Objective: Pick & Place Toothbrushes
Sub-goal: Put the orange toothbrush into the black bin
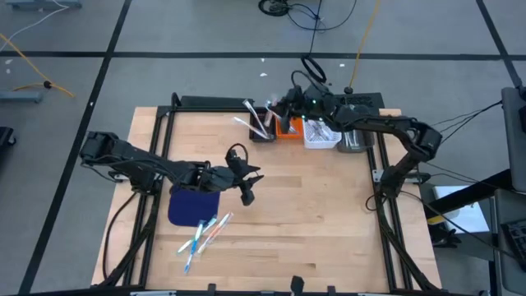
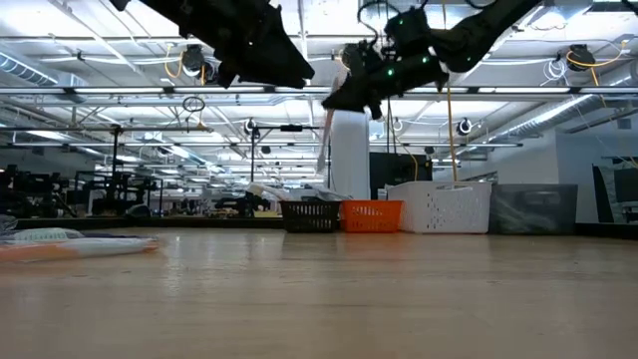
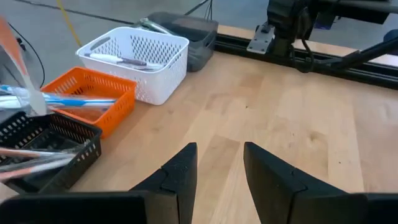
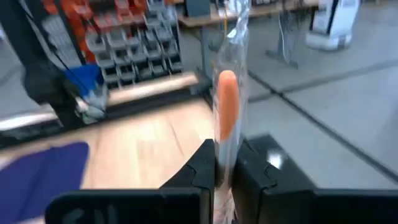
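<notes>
At the near edge of the worktop (image 1: 312, 214), a few loose toothbrushes (image 1: 203, 233) lie just beside the dark blue mat (image 1: 193, 205), partly touching its edge. Just past the mat, the left gripper (image 1: 247, 186) hovers over bare wood with its fingers (image 3: 180, 174) released and parted, holding nothing. Along the far edge sit a black bin (image 1: 263, 127), an orange bin (image 1: 288, 127) and a white bin (image 1: 320, 134), each already holding brushes. Above the black bin, the right gripper (image 1: 285, 107) is clenched on an orange-accented toothbrush (image 4: 227, 112), held upright between its fingers (image 4: 202, 168).
</notes>
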